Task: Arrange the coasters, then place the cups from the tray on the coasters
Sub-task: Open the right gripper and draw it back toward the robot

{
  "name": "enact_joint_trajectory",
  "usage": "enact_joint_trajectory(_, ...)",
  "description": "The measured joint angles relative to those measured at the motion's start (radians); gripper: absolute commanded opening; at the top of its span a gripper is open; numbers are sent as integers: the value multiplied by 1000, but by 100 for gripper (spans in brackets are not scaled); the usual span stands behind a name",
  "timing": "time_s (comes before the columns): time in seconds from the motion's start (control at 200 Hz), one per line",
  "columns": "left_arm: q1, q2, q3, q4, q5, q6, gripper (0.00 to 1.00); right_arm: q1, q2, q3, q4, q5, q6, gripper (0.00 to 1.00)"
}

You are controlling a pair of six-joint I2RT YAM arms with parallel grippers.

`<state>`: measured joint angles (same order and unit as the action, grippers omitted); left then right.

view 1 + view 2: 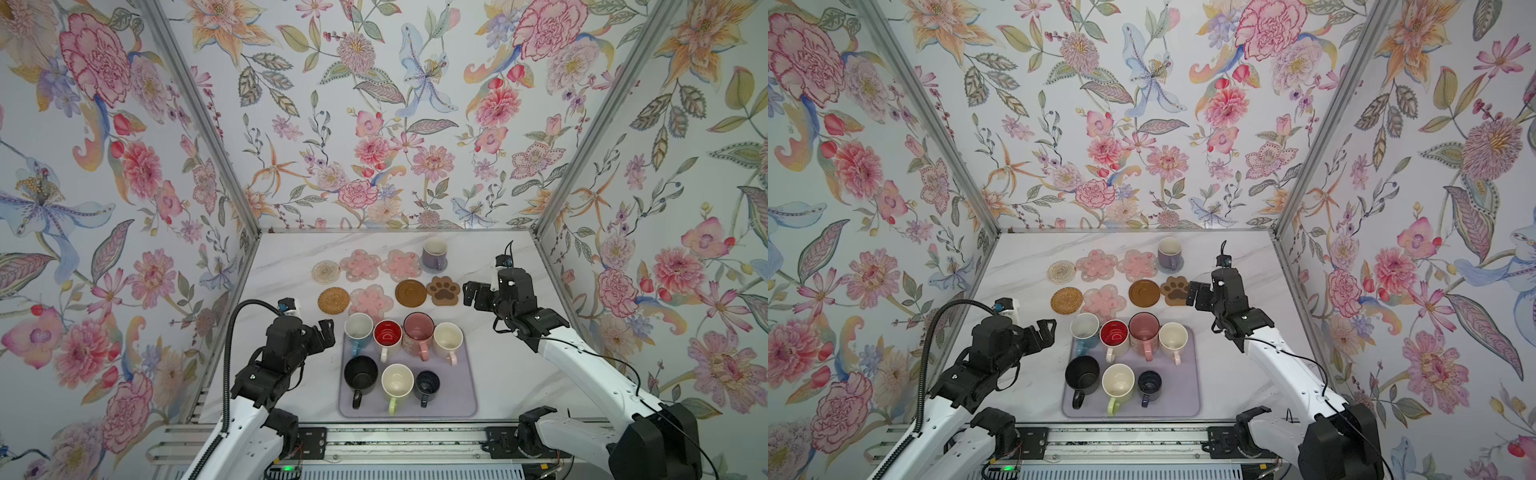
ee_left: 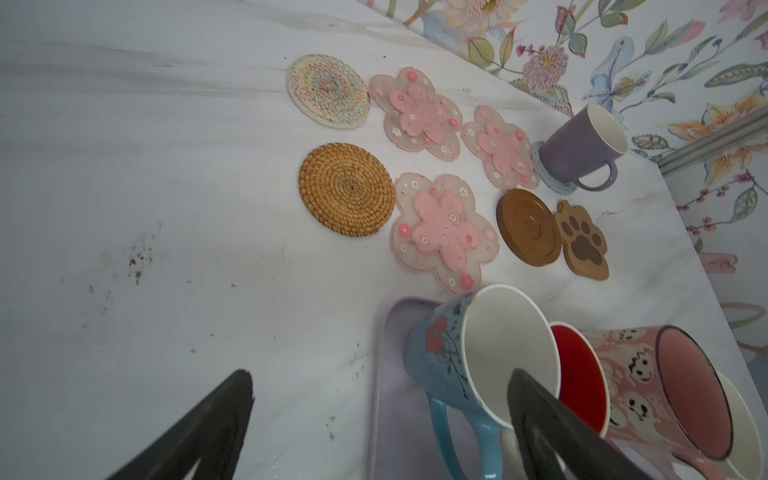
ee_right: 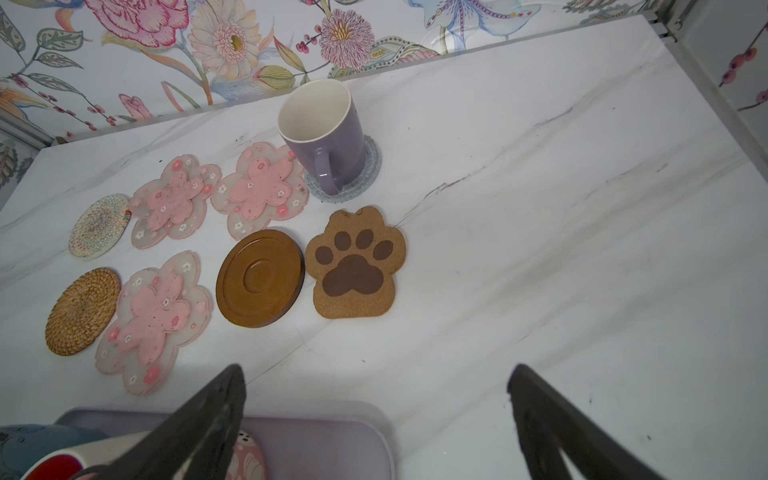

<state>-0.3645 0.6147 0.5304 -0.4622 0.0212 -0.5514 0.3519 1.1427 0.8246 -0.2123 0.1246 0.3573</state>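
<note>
Tray [image 1: 455,397] sits at the worktop's [image 1: 519,374] near edge, roughly centred. Seven cups stand upright on it, handles toward the near edge.
Tray near row, left to right: black cup [image 1: 360,372], cream-green cup [image 1: 397,384], small navy cup [image 1: 427,384].
Tray far row: light blue cup [image 1: 358,328], red-inside cup [image 1: 387,336], pink floral cup [image 1: 418,330], cream-pink cup [image 1: 448,338], packed rim to rim.

My left fingers [image 1: 323,329] are spread wide and empty. They hover off the tray's far-left corner, just beside the light blue cup. In the left wrist view one finger crosses that cup's rim, and I can't tell if it makes contact.

Past the tray, mid-worktop, are eight coasters in two rows of four.
Coaster near row: tan woven coaster [image 1: 334,300], near flower coaster [image 1: 371,300], brown disc coaster [image 1: 411,293], paw-print coaster [image 1: 444,291]. The disc and the paw-print are just beside each other. The near flower coaster lies close to the tray's far edge.

My right fingers [image 1: 471,295] are also spread wide and empty. They hang above the worktop just right of the paw-print coaster, toward the right edge.

Coaster far row, toward the far edge: beige woven coaster [image 1: 326,272], left far flower coaster [image 1: 360,264], right far flower coaster [image 1: 401,265], grey-blue woven coaster [image 3: 361,183].
Lavender cup [image 1: 434,251] stands upright on the grey-blue woven coaster, handle toward the near edge. Only that coaster carries a cup.
</note>
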Motion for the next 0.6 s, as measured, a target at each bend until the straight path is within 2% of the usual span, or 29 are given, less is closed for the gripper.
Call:
enact_joint_trajectory(0.255, -227, -31, 49, -116, -39, -72, 94, -6, 0, 0, 10, 8, 7, 99)
enact_joint_trajectory(0.47, -495, 28, 75, -198, -117, -154, 94, -15, 0, -5, 12, 15, 18, 99)
enact_joint_trajectory(0.6, -621, 64, 79, -233, -161, -213, 94, -19, -3, -19, 17, 15, 23, 99)
